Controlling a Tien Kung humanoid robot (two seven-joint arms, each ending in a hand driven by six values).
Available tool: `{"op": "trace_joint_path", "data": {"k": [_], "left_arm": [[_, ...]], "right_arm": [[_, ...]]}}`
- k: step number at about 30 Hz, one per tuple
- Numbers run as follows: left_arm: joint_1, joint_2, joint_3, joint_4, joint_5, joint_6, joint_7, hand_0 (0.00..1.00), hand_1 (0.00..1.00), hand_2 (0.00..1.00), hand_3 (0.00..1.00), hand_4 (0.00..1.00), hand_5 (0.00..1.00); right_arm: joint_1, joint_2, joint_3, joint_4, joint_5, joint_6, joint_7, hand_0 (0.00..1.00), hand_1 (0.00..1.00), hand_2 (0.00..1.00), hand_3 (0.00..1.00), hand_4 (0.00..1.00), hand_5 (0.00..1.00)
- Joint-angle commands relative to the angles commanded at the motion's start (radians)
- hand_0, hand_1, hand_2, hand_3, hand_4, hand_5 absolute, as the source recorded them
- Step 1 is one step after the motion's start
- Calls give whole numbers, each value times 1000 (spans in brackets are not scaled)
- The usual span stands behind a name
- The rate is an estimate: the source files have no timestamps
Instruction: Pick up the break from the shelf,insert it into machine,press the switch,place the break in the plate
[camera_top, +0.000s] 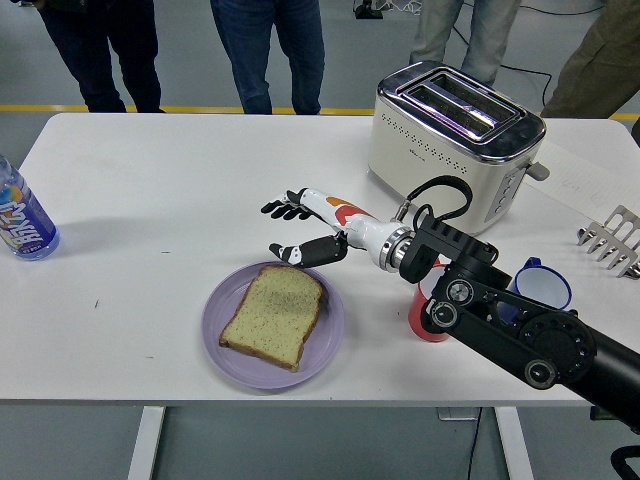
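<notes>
The tan, speckled slice of bread lies flat in the round lilac plate, which sits on the white table near its front edge. The robot's right hand, white-backed with black fingertips, hovers just beyond the plate at its one o'clock side, clear of the bread; its fingers are spread and the thumb is held apart below them, gripping nothing. The black right arm runs back towards four o'clock. At one o'clock from the plate stands the cream and chrome two-slot toaster. A blue mug sits at three o'clock, and a red mug shows half hidden behind the forearm. A clear bottle with a purple label stands at nine o'clock, at the table's left edge.
</notes>
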Motion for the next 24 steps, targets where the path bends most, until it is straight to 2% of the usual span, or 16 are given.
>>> {"op": "trace_joint_path", "data": {"k": [8,9,10,14,15,24], "left_arm": [[2,1,1,0,-4,0,-1,628,498,500,538,331,799],[2,1,1,0,-4,0,-1,629,497,499,538,331,799],[3,0,1,0,-4,0,0,629,497,499,538,331,799],[4,0,0,0,-4,0,0,629,497,499,538,331,799],[5,0,0,0,-4,0,0,629,497,500,538,332,799],[10,-1,-4,0,-2,0,0,628,497,501,537,332,799]], "right_arm": [[-36,-65,83,106,253,-33,114,823,784,769,793,684,207],[-40,-70,92,116,283,-34,120,829,784,758,777,623,238],[-45,-80,107,132,313,-34,126,829,784,758,777,623,238],[-56,-105,141,165,378,-38,138,829,784,758,777,623,238],[-58,-109,148,170,386,-39,139,826,781,749,763,593,250],[-89,-146,222,207,443,-50,156,827,777,743,755,593,253]]}}
